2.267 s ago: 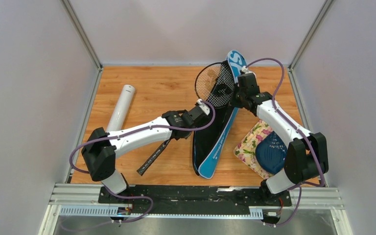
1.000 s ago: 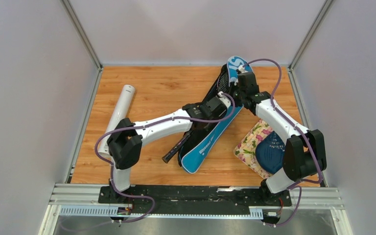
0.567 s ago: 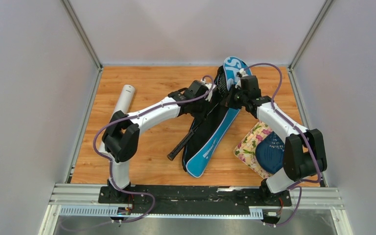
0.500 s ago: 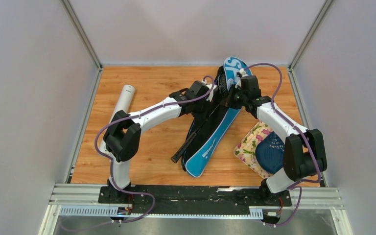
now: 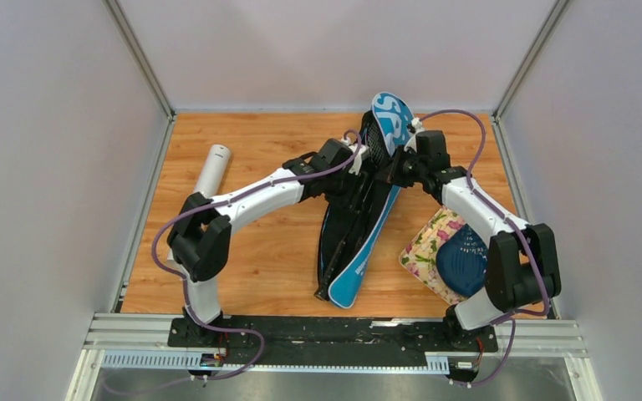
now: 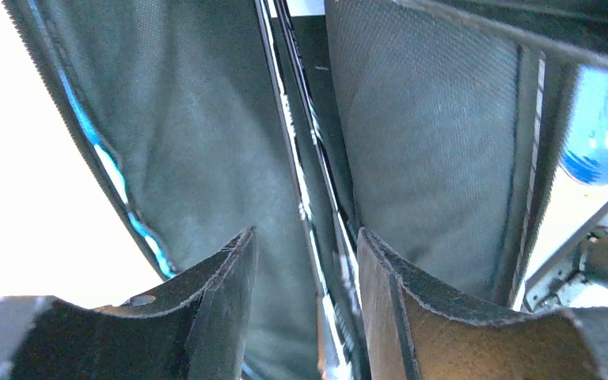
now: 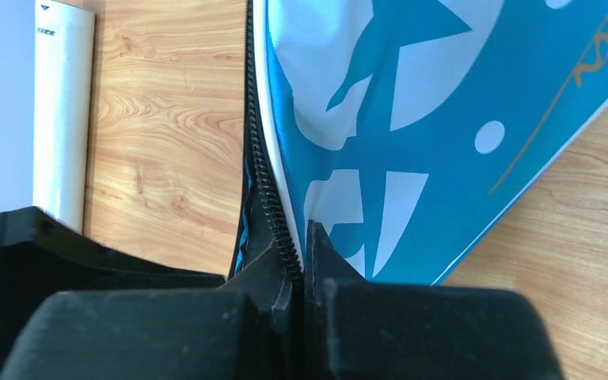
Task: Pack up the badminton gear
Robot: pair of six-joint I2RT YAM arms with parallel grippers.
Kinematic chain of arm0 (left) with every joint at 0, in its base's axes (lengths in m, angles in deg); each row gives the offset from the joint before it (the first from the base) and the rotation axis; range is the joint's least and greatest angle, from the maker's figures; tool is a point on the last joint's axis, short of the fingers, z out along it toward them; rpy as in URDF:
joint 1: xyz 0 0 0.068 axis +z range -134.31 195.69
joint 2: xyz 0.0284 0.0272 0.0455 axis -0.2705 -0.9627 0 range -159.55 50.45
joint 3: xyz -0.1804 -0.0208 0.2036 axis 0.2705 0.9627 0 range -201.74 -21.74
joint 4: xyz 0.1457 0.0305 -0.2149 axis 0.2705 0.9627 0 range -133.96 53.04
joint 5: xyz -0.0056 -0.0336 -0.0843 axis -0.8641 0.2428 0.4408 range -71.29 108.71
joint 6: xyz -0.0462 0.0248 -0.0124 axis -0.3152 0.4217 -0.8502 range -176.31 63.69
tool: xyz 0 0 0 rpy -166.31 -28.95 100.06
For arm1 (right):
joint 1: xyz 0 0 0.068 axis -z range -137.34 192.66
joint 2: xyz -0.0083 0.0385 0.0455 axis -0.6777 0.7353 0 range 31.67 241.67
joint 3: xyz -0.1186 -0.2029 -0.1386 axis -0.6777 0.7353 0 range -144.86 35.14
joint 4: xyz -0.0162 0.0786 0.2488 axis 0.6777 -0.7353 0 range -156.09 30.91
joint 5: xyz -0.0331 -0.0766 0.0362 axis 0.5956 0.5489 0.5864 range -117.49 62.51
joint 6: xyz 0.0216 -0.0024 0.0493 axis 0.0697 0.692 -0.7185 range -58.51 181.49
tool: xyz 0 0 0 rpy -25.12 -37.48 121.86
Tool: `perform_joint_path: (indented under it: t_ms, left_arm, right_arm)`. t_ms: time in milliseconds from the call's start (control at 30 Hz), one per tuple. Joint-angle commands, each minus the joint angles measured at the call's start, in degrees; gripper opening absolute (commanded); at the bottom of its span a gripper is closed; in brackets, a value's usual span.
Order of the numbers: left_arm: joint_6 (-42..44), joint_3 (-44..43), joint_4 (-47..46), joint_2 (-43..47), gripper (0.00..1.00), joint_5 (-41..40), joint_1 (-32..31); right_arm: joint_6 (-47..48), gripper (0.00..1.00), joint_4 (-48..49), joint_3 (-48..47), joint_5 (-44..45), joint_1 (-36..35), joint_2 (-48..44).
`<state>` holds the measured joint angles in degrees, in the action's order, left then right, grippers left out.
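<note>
Where the long blue racket-shaped cover with white "SPORT" lettering lies slanted across the middle of the wooden table, both arms meet at its far, wide end. The cover's head points to the back wall and its narrow tail to the near edge.

The right gripper has its black fingers pressed together on the cover's zipper edge, pinching the toothed seam just beside the blue-and-white printed panel. That end of the cover is lifted a little off the wood.

The left gripper looks straight into the cover's mouth, with dark mesh lining on either side. Its fingers stand spread. Two thin black racket shafts, flecked with white, run down between them and into the cover. One passes close to one finger, though whether it touches is hard to say from this angle. Nothing is clamped. From above, a racket's handle shows, lying along the dark opened cover.

The long white tube lies on the left side of the table, well apart from the cover, angled toward the back. On the right, beside the cover's tail, a floral cloth lies flat with a dark blue shell-shaped object resting on it, partly behind the right arm.
</note>
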<state>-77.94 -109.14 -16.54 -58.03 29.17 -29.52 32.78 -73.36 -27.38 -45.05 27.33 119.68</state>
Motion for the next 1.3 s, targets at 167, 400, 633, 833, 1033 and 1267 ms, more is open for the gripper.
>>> perform_joint_path:
  t_ms: [167,400,633,833,1033,1267]
  left_arm:
    - [0.4,13.4,-4.9,19.4,0.53,-0.3,6.7]
    - [-2.4,22.4,-6.8,19.0,0.58,2.0,8.6]
    - [-12.3,33.1,-14.8,18.0,0.59,5.7,8.6]
    - [-15.3,35.9,-23.6,13.6,0.59,13.0,8.6]
    - [-19.2,34.0,-32.3,8.8,0.56,16.0,8.6]
    - [-15.8,26.4,-28.4,5.5,0.11,14.3,8.6]
  right_arm:
    - [-1.3,0.0,7.8,2.0,-7.7,3.1,-4.7]
    - [-1.0,0.0,8.5,2.4,-10.2,3.6,-5.4]
    - [-0.7,0.0,8.5,2.4,-10.9,3.8,-5.7]
    - [-0.9,0.0,9.1,2.8,-11.4,3.8,-5.8]
    - [-1.2,0.0,9.7,2.9,-11.9,3.7,-5.5]
    - [-1.2,0.0,9.4,3.4,-12.3,3.8,-5.7]
